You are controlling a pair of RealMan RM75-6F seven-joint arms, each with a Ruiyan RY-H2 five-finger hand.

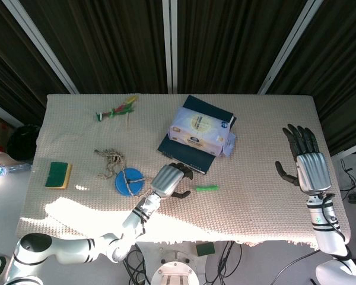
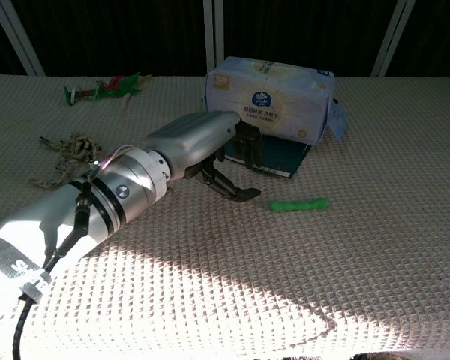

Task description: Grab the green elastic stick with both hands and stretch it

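Green elastic stick point(image 1: 206, 188): we see it lying flat on the tabletop point(image 1: 261, 148), in front of the tissue pack and just to the right of our left robot hand. Nothing touches it.

Left robot hand point(image 1: 169, 179): we have it low over the cloth, fingers apart and curled forward, holding nothing. In the chest view its thumb tip points at the stick's near end with a small gap between them. We judge it is placed there so that it can take the left end and leave the other end free.

Right robot hand point(image 1: 308, 165): we hold it raised near the right edge of the tabletop, fingers spread and upright, empty, well apart from the stick. It shows only in the head view.

Step in hand: we judge this to be the approach for the first grasp; the stretch cannot begin until both ends are held.

Next move: we think the left fingers must close on the stick's near end, and the right must come across to the far end.

Risk: the stick is thin and lies flat on a textured cloth, so we expect it may slide or roll when nudged.

Surroundings: tissue pack point(image 1: 199, 130) on a dark notebook point(image 1: 184, 151); blue disc point(image 1: 126, 180) with rope point(image 1: 110, 159); green sponge point(image 1: 59, 174).
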